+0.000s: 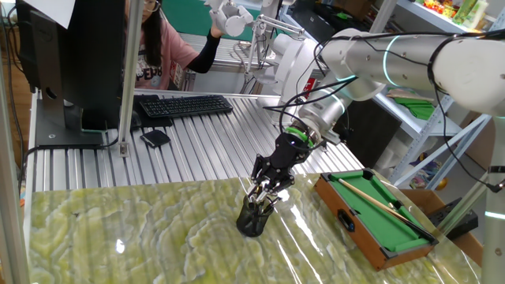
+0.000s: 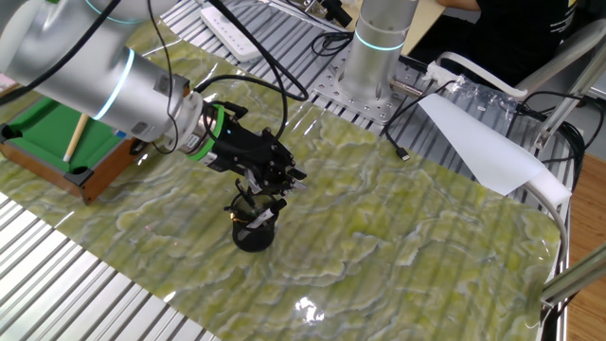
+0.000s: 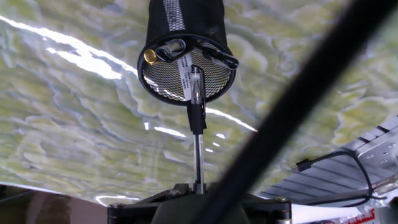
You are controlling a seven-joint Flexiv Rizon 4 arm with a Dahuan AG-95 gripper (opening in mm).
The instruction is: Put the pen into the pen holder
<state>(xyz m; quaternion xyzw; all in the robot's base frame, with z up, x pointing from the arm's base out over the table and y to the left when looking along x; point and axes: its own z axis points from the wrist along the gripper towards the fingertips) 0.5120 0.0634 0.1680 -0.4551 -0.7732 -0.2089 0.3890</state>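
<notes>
The jaws (image 3: 198, 198) sit at the bottom edge of the hand view, and the pen (image 3: 196, 118) runs straight up from between them, its far end already inside the rim of the pen holder (image 3: 185, 59). Whether the fingers grip the barrel here or have just let go of it I cannot tell: the gap looks narrow, only a little wider than the pen, but the contact itself is hidden behind the hand's dark body.

The pen's long axis lies along the line of the fingers and points into the cup's mouth, where other dark pens lean against the mesh wall. In one fixed view the jaws (image 1: 264, 193) hang just above the holder (image 1: 254, 221), tilted downward towards it; in the other fixed view the same black hand (image 2: 258, 199) is right over the cup (image 2: 254, 232).

The holder stands upright on the green marbled surface (image 1: 118, 229), roughly mid-way along it, well apart from the toy pool table (image 1: 379, 213) at one end.

My reading is that the drop is nearly done: the pen only has to slide down its own axis, so what remains is a clean release and a withdrawal that doesn't nudge the cup.
</notes>
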